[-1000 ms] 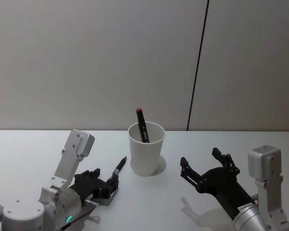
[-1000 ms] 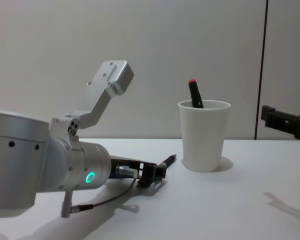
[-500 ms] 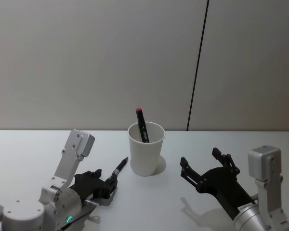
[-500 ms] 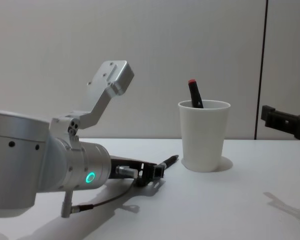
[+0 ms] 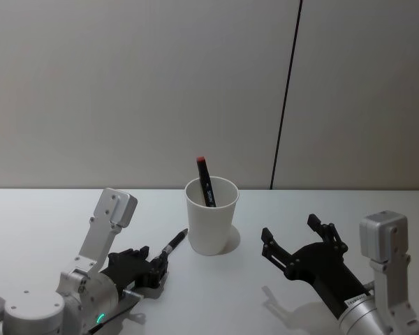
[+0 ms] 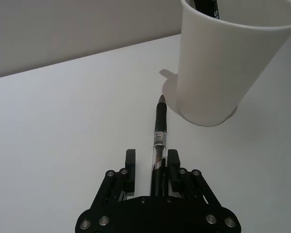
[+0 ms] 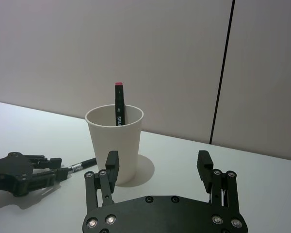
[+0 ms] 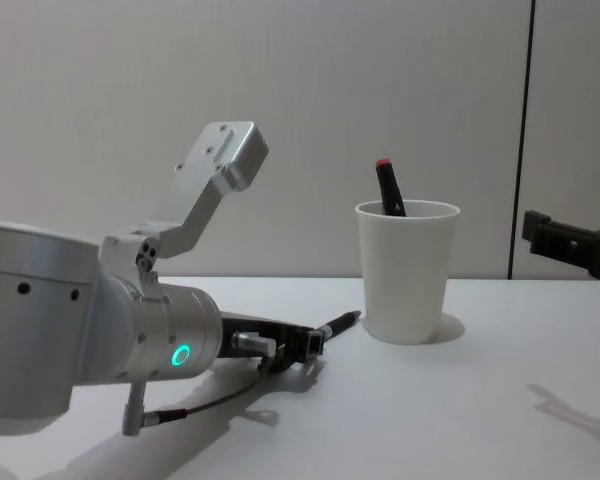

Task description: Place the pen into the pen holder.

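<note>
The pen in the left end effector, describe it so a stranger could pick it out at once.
On the white table stands a white paper cup. Just left of it, the left end effector is closing on a slim black pen, tip pointing at the cup's base. Unlike the thick red-capped marker standing in the cup, it is outside the cup and nearly level.

Bare robotics lab bench: plain white table, blank grey panelled wall.
</note>
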Tool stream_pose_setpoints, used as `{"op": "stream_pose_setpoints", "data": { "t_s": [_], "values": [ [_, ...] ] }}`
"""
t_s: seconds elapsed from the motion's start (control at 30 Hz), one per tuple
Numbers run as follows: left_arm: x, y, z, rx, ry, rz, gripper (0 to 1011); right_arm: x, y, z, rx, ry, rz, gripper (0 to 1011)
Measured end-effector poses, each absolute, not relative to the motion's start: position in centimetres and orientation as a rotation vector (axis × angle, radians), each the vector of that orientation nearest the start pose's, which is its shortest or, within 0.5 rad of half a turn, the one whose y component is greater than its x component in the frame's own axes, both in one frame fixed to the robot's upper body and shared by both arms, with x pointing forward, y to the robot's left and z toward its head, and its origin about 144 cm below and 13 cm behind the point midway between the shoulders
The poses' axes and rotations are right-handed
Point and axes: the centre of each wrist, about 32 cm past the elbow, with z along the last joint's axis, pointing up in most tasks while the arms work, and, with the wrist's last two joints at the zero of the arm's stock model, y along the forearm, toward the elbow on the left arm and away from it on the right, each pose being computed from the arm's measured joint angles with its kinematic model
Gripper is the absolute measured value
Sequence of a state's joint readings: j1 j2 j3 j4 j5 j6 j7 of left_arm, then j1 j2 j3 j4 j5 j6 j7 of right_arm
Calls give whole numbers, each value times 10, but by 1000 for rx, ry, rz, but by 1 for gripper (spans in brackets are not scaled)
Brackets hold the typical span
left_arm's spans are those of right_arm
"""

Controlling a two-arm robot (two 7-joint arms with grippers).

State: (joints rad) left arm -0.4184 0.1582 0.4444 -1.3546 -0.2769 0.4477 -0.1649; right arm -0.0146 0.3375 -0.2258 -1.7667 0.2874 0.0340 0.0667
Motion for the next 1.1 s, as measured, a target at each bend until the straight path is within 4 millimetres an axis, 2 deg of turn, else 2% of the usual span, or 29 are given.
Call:
{"op": "stream_pose_setpoints", "data": {
  "t_s": [1.1],
  "values": [
    [550, 150, 1203, 302, 196, 1012, 194, 443, -237, 1189, 26, -75, -1230, 1001]
  ]
}}
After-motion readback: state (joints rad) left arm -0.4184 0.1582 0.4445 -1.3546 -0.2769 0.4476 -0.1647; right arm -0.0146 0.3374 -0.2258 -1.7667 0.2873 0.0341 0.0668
